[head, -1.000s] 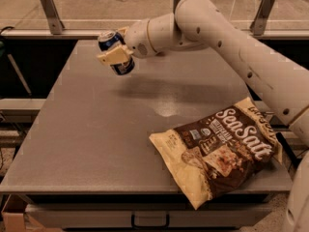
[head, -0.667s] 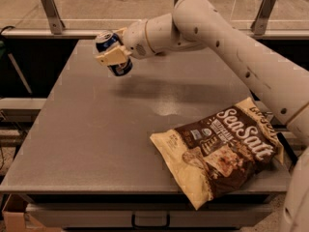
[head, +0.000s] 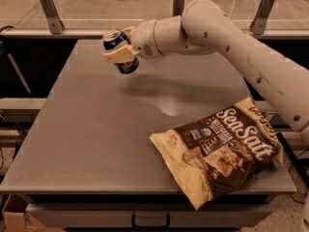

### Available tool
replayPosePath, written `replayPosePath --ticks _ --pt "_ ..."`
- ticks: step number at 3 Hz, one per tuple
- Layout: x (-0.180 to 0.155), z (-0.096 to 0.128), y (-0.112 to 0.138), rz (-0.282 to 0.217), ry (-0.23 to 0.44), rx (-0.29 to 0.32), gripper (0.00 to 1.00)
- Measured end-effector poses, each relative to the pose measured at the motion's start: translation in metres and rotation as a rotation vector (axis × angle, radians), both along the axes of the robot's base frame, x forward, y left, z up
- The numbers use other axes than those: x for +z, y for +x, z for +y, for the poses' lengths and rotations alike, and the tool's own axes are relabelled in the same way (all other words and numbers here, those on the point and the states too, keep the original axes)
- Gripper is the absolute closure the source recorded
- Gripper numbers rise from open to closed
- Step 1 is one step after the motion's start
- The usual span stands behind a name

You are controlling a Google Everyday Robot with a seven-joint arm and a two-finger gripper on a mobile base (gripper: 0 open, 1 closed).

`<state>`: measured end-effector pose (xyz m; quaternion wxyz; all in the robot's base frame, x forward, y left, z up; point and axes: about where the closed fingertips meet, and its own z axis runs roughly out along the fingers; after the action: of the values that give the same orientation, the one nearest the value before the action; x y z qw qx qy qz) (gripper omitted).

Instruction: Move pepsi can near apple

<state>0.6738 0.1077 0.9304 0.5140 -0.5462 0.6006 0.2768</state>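
The pepsi can (head: 115, 39), dark blue with a silver top, is held tilted in my gripper (head: 120, 52), lifted above the far left part of the grey table (head: 87, 129). The gripper's cream-coloured fingers (head: 117, 56) are shut around the can's middle. The white arm reaches in from the right side. The apple is not in view.
A large brown and cream Sea Salt chip bag (head: 219, 149) lies on the near right part of the table, overhanging the front edge. A metal railing (head: 50, 8) runs behind the table. A drawer handle (head: 150, 222) shows below the front edge.
The gripper with the can has moved slightly to the right; the chip bag has not moved.
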Motion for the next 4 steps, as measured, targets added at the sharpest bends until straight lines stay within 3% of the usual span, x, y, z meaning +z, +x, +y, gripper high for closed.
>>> replayPosePath --ticks 2,3,4 --pt "0.025 -0.106 0.045 -0.165 0.119 -0.201 1.0" --pt "0.03 -0.146 0.07 -0.189 0.151 -0.257 1.0" --pt "0.028 -0.171 0.094 -0.163 0.155 -0.283 1.0"
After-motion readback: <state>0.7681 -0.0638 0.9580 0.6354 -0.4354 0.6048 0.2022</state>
